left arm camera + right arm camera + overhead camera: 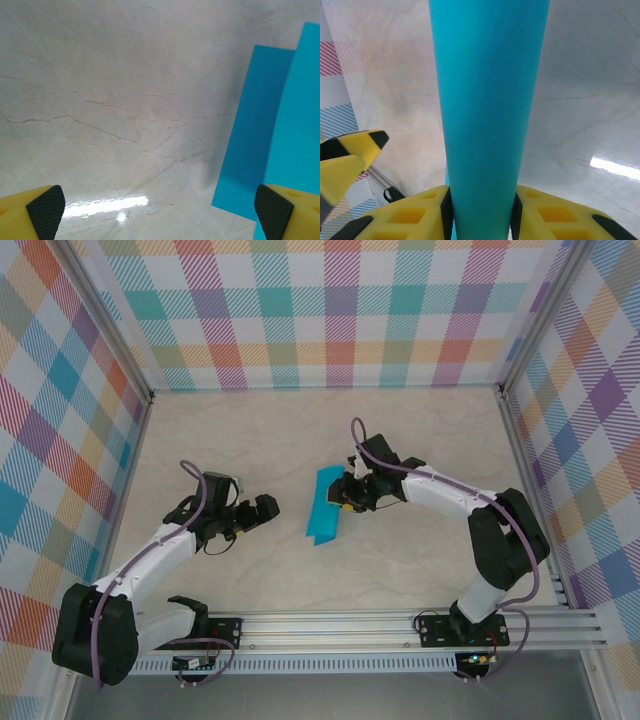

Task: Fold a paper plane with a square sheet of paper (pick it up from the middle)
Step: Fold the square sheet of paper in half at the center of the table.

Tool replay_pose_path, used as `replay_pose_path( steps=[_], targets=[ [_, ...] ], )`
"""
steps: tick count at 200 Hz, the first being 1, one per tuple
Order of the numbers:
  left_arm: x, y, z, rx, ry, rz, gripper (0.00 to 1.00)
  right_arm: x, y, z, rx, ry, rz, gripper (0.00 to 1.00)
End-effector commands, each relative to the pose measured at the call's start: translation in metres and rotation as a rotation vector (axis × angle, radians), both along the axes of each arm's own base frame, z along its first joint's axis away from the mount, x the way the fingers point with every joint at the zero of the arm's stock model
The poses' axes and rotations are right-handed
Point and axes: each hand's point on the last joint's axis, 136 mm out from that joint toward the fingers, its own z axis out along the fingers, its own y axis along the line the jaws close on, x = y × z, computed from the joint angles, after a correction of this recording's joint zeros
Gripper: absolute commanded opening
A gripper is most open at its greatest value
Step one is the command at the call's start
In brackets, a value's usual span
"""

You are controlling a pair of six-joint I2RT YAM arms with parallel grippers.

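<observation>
The paper plane (322,515) is a narrow teal strip near the ctr of the table (250,430), long axis running away from the arm bases & a bit slanted. From above, its far end looks lifted off the surface while the near end lies lower; can't say for sure if the near end touches the top.

The right gripper (345,498) sits at the strip's right edge, approx. halfway along, clenched on it. In the right wrist cam the paper plane (487,100) rises as a smooth teal band straight up through the frame. It is pinched btw the two yellow fingers (410,217), w/ the black pads tight against either side & no gap to see. So the right gripper (480,210) is grasping the paper.

The left gripper (262,510) is just left of the strip, apart from it, jaws spread wide, holding nothing. Its own cam looks down at the marbled top w/ the black-padded fingertips (45,210) at the bottom corners. The left gripper (160,215) has bare table under it. The paper plane (295,125) fills the right side there as two layers, a lighter one over a darker one, & the right fingertip overlaps its lower edge in view. Contact there: can't tell.

Plaid walls (330,310) box in the table on 3 sides, and a metal rail (400,625) carries both arm bases.
</observation>
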Motion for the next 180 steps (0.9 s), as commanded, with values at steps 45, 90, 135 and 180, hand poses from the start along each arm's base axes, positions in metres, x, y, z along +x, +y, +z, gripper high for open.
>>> replay_pose_path(
  steps=[45,90,135,180],
  targets=[
    [0.008,-0.038,0.01,-0.035,-0.001,-0.097,1.0,-0.003,-0.027,-0.035,-0.023,0.062,-0.01,0.51],
    [0.015,-0.055,0.013,-0.057,-0.025,-0.12,1.0,-0.001,-0.039,-0.039,-0.057,0.058,-0.031,0.62],
    [0.017,-0.065,0.013,-0.064,-0.024,-0.142,0.99,0.001,-0.036,-0.046,-0.044,0.078,-0.005,0.65],
    [0.021,-0.069,0.01,-0.07,-0.015,-0.129,0.94,0.006,-0.027,-0.053,-0.032,0.097,0.01,0.68]
  ],
)
